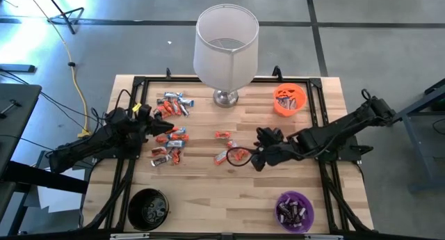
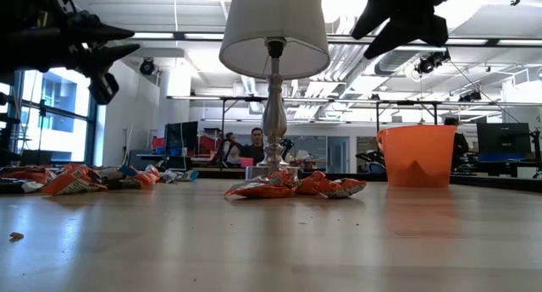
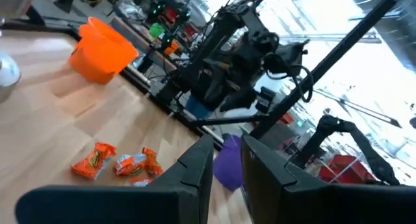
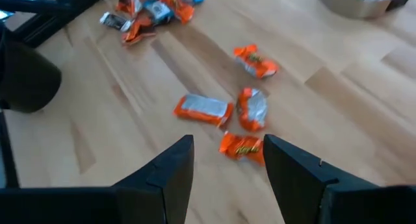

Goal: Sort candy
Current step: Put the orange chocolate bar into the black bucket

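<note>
Lower frame: purple bowl (image 1: 295,209) holding dark-wrapped bars; black bowl (image 1: 148,208), contents unclear. Upper right: orange bowl (image 1: 289,99). Candy (image 1: 170,141) scattered centre-left. Right gripper (image 4: 226,160) open above orange wrappers; left gripper (image 3: 227,165) narrowly parted, empty. Lettering illegible.

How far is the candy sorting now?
Done: some candy lies in the purple bowl and the orange bowl. In hand: the right pincer, open, hangs above a small orange cluster. Left: that cluster and the bigger pile by the left pincer, which holds nothing.
</note>
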